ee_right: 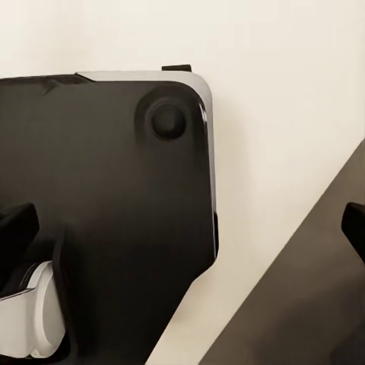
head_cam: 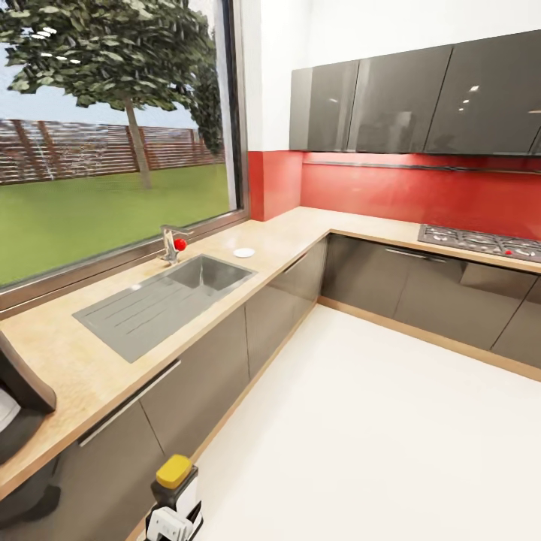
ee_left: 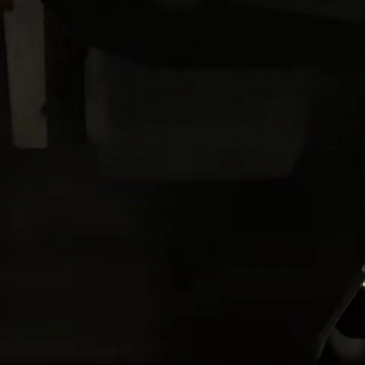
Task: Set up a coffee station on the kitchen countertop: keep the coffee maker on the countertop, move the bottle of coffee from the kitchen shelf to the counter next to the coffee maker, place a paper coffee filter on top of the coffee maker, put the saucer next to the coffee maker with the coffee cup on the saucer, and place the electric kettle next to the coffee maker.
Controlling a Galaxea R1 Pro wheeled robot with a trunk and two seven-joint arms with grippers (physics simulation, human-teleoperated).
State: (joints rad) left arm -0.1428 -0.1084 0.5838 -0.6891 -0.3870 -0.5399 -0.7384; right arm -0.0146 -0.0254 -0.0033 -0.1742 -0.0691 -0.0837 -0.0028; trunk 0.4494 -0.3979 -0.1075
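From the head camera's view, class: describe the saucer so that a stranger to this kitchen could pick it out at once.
Find the light-wood kitchen countertop under the big window, then its inset steel sink. Just past the sink's far corner, towards the red wall, lies the saucer: small, flat, round and white, unlike the upright tap with a red knob nearby.

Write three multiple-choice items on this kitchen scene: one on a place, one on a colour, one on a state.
1. Where is the small flat round white saucer?
A. On the light-wood countertop beside the inset steel sink
B. In the sink
C. On the floor

2. What colour is the wall panel under the upper cabinets?
A. Blue
B. Red
C. Green

3. What is on the saucer?
A. A cup
B. A bottle
C. Nothing

Answers: 1 A, the head view shows it on the wood just past the basin; 2 B, the panel is plainly red; 3 C, the saucer's top is bare.
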